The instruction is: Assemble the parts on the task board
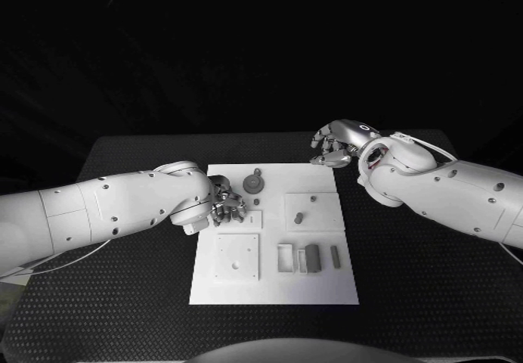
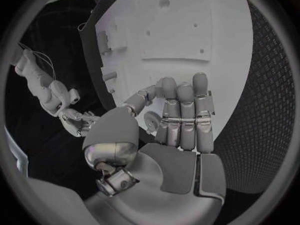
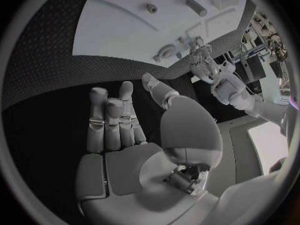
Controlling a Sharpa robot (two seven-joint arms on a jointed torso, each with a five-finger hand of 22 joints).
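A: What does the task board (image 1: pixel 273 287) look like?
B: A white plate mid-table, with square recesses, grey parts such as a round disc (image 1: pixel 253 183) near its far edge and upright bars (image 1: pixel 313 257) toward its near right.
A: And the hands?
B: The left hand (image 1: pixel 224 206) rests at the board's left edge, fingers closed, most likely on a small part. The right hand (image 1: pixel 335 144) hovers just beyond the far right corner, fingers loosely apart, empty.

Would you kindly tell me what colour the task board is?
White; the task board shows best in the head view.
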